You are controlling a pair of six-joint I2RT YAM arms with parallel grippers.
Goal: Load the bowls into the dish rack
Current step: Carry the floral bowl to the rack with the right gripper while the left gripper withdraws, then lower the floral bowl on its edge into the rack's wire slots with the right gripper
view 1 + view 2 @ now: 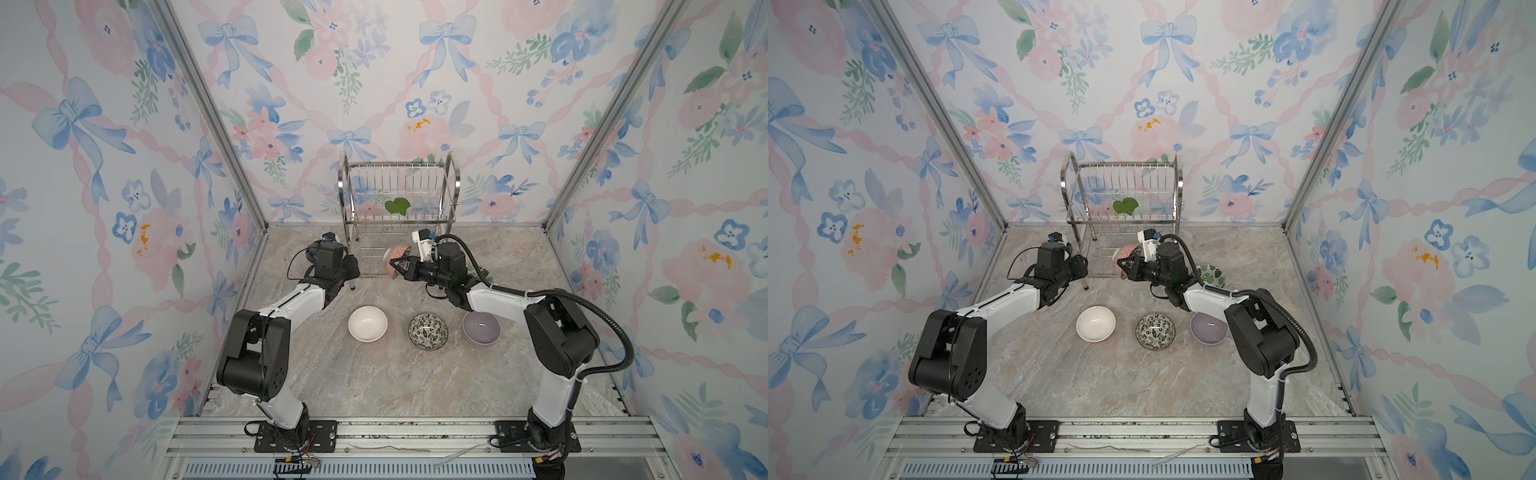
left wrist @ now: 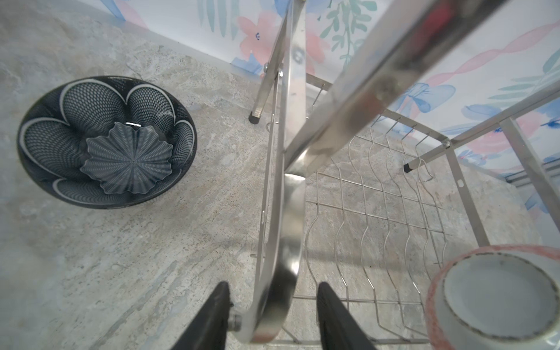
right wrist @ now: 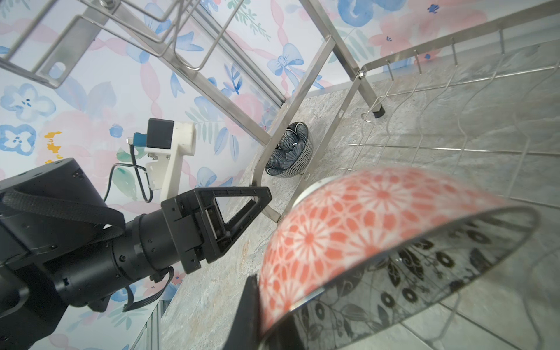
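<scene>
Right now: one bowl at the rack, five on the table

Well, my stone table (image 1: 332,374) is the biggest thing here. At its back stands the shiny dish rack (image 1: 399,191), with a top shelf and a low shelf.

My left gripper (image 2: 272,286) is down at the rack's left side. Its two fingers (image 2: 330,309) stand partly apart, one on each side of the curved side bar, low by the foot. I can see a gap next to one finger, so it is not squeezing the bar.

My right gripper (image 1: 395,264) reaches in from the right and pinches the rim of the pink bowl (image 3: 348,236). That bowl is tipped on its side over the front middle part of the low shelf. I cannot tell if it touches the wires.

Three bowls sit in a row in front of the rack, open side up: the white bowl (image 1: 368,324), the flower bowl (image 1: 428,331) in the middle, and the lavender bowl (image 1: 481,327), partly under my right arm. The leaf bowl (image 1: 1212,275) sits to the right of the rack, behind that arm. The dark blue bowl (image 2: 106,142) sits on the table near the rack's left side.

The little green leaf (image 1: 397,206) is on the top shelf.
</scene>
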